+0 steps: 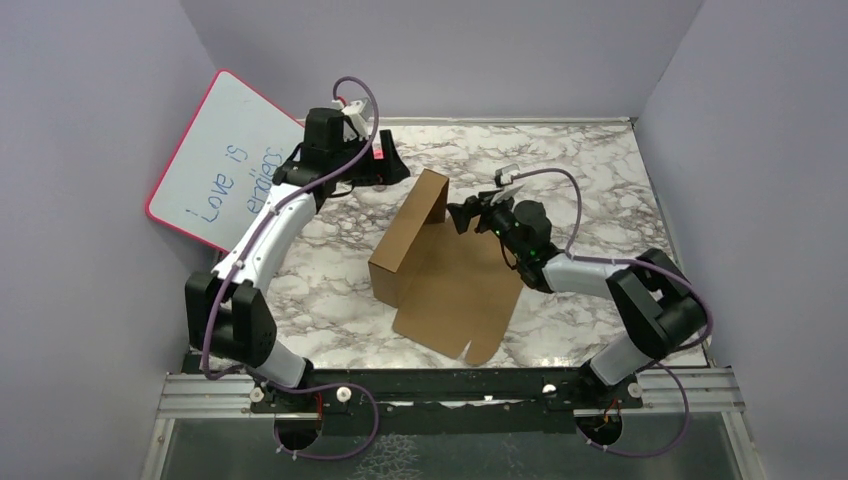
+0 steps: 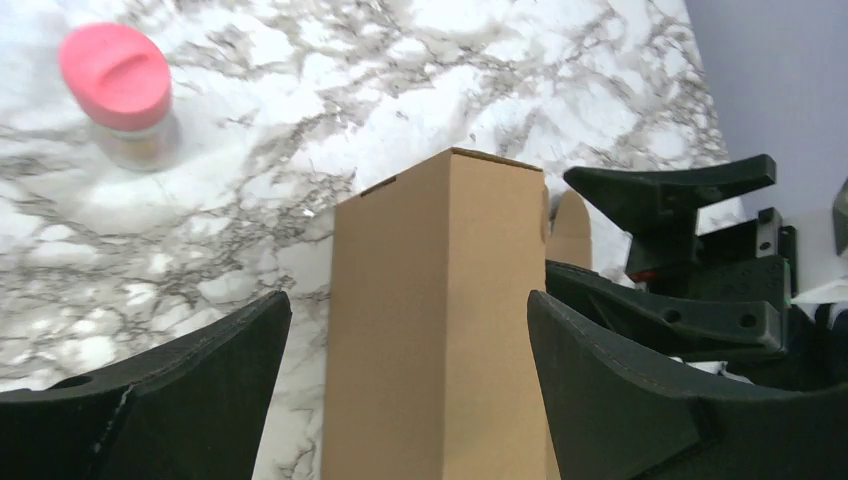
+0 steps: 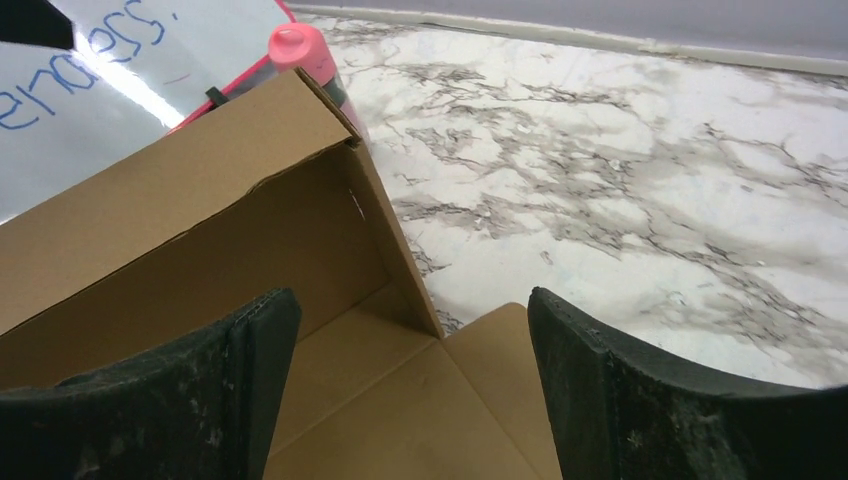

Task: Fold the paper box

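The paper box (image 1: 440,270) is brown cardboard in the middle of the table. One long wall (image 1: 405,235) is folded upright along its left side, and the rest lies flat. My left gripper (image 1: 393,160) hovers open beyond the wall's far end, apart from it. In the left wrist view that upright end (image 2: 440,320) stands in line ahead of the gripper (image 2: 408,300). My right gripper (image 1: 462,213) is open just right of the wall's far corner. Its wrist view shows the inner wall (image 3: 200,240) and flat base (image 3: 420,420), with nothing held in the gripper (image 3: 412,300).
A pink-framed whiteboard (image 1: 225,160) leans against the left wall. A small jar with a pink lid (image 2: 120,85) stands on the marble table (image 1: 590,180) by the left gripper, and shows as a pink cap (image 3: 300,48) behind the box wall. Purple walls enclose the table.
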Controlling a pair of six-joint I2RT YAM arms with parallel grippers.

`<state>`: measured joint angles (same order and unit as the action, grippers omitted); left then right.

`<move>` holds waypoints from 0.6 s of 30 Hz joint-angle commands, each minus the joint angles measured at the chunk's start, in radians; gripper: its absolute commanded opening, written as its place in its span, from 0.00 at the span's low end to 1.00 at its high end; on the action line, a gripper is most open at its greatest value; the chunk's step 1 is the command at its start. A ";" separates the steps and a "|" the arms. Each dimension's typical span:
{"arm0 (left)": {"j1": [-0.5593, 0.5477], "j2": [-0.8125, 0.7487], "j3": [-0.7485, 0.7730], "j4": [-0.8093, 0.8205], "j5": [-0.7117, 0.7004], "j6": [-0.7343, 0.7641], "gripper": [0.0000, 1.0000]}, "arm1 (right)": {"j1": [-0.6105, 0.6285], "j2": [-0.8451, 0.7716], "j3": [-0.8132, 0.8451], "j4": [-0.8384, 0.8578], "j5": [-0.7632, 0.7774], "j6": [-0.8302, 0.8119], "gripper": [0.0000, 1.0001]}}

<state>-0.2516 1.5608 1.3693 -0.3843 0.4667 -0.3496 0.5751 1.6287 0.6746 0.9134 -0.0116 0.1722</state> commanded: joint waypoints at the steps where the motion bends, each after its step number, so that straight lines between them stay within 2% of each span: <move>1: -0.119 -0.108 0.038 -0.096 -0.301 0.089 0.89 | 0.005 -0.134 -0.053 -0.165 0.138 0.062 0.92; 7: -0.349 -0.133 0.037 -0.169 -0.677 0.125 0.88 | 0.005 -0.311 -0.132 -0.287 0.206 0.159 0.99; 12: -0.531 -0.087 0.074 -0.223 -0.974 0.157 0.88 | 0.006 -0.446 -0.231 -0.289 0.280 0.193 1.00; 18: -0.683 0.022 0.149 -0.284 -1.254 0.227 0.86 | 0.003 -0.526 -0.328 -0.253 0.407 0.209 1.00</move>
<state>-0.8543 1.5162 1.4513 -0.5972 -0.4686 -0.1928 0.5751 1.1461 0.3893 0.6529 0.2680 0.3489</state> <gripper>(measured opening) 0.867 0.998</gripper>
